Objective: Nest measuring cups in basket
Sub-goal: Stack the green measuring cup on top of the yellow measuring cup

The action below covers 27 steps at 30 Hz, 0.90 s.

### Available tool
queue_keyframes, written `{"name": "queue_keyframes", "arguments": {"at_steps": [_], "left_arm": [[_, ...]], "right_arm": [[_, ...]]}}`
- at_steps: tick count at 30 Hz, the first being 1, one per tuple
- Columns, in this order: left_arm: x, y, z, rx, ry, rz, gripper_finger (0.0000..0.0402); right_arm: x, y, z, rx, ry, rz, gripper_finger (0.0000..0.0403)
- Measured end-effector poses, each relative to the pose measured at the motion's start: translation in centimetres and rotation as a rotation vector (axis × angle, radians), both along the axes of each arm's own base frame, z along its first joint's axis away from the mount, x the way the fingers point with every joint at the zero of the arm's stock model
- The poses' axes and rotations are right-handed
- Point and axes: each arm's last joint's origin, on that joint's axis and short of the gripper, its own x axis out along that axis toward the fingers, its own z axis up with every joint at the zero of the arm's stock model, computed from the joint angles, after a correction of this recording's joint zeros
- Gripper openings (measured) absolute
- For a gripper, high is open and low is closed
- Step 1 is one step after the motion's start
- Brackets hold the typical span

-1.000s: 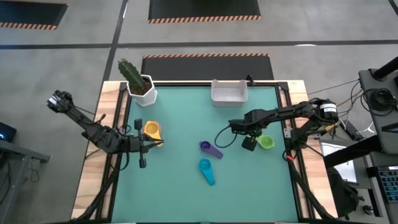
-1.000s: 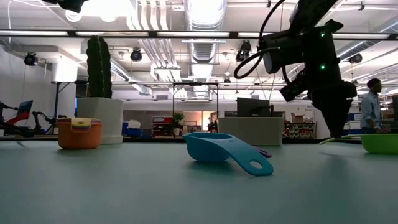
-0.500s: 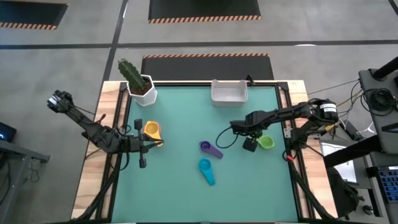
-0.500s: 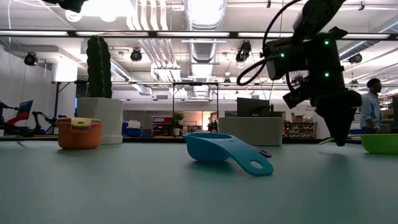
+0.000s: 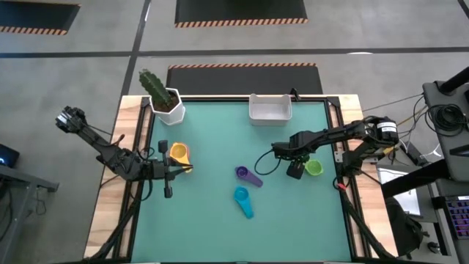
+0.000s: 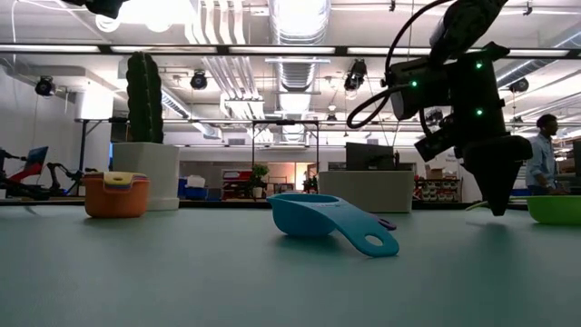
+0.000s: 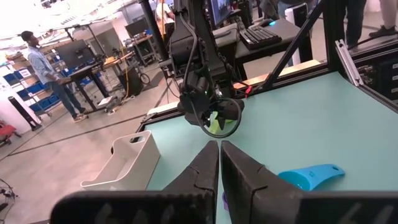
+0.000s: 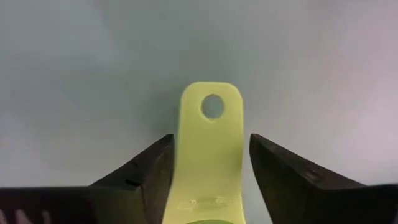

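Note:
The green measuring cup (image 5: pixel 314 168) sits on the teal mat at the right, its flat handle (image 8: pixel 210 124) pointing toward the mat's middle. My right gripper (image 8: pixel 211 139) points down over that handle, open, one finger on each side. A teal cup (image 5: pixel 242 200) and a purple cup (image 5: pixel 246 174) lie mid-table. An orange cup with other cups nested in it (image 5: pixel 178 153) stands at the left. My left gripper (image 7: pixel 219 146) waits beside it, shut and level. The white basket (image 5: pixel 270 108) stands at the far edge. My right gripper comes from above with its fingers across the green cup's handle. One finger (image 8: pixel 155 163) lies right at the handle's edge (image 8: pixel 178 155), and I cannot tell whether it touches. The other finger (image 8: pixel 273 163) stands a little apart. The cup rests flat on the mat.
A white pot with a green cactus (image 5: pixel 165 99) stands at the far left corner. Wooden rails (image 5: pixel 339 139) border the mat on both sides. A person (image 6: pixel 543 154) stands in the room beyond the table.
My right gripper has sunk a little toward the green cup's handle, still pointing down. The cups have kept their places.

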Motion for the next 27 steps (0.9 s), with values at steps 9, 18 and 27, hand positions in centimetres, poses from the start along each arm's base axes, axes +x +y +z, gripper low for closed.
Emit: {"name": "queue_keyframes", "arguments": {"at_steps": [9,18,27], "left_arm": [[0.0,0.0,0.0,0.000,0.000,0.000,0.0000],[0.0,0.0,0.0,0.000,0.000,0.000,0.0000],[0.0,0.0,0.0,0.000,0.000,-0.001,0.0000]], "right_arm": [[0.1,0.0,0.1,0.001,-0.002,0.003,0.0147],[1.0,-0.1,1.2,-0.001,-0.041,0.015,0.0143],[2.3,-0.2,2.7,-0.005,-0.105,0.065,0.0140]]}}
